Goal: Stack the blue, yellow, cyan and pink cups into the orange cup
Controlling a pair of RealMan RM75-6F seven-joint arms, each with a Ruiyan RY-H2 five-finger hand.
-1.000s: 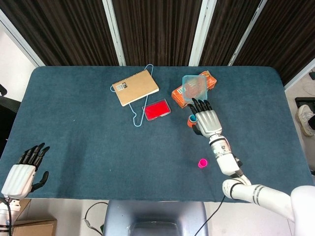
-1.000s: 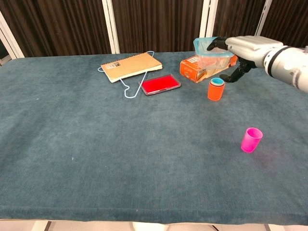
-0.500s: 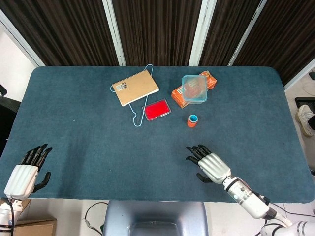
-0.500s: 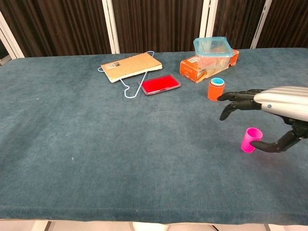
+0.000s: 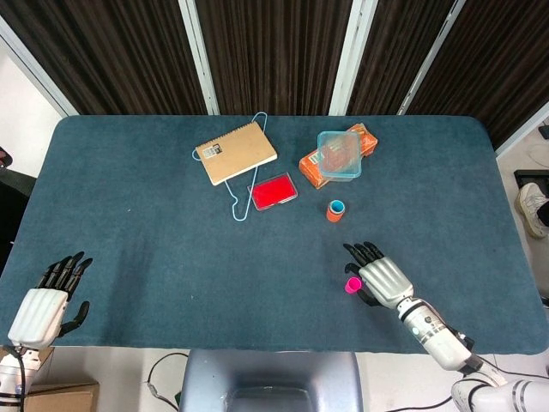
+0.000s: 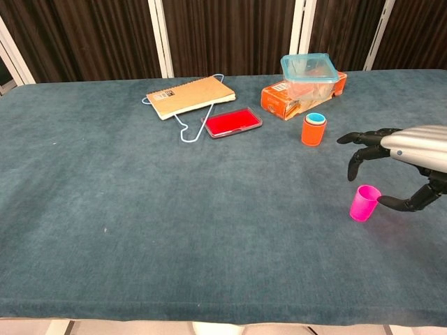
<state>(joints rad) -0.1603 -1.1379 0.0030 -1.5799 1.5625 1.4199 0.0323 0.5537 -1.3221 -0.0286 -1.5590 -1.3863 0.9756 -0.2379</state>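
Right hand (image 6: 408, 160) hovers spread wide at the pink cup (image 6: 364, 202), lower right — thumb beside its rim, nothing gripped. Orange cup (image 6: 313, 130) stands upper centre-right. Left hand (image 5: 47, 298) splayed, lower left.

notebook (image 5: 236, 152) far centre-left on tabletop (image 5: 129, 223), lying on a wire hanger (image 5: 239, 204). flat tray (image 5: 273, 191) just near-right of it. box (image 5: 336, 155) to the right, lidded container (image 5: 339, 154) on top. stacked cups (image 5: 335, 210) nearer than box. lone cup (image 5: 352, 285) well nearer; right hand (image 5: 383, 280) just right of it. left hand (image 5: 41, 305) at near-left edge.
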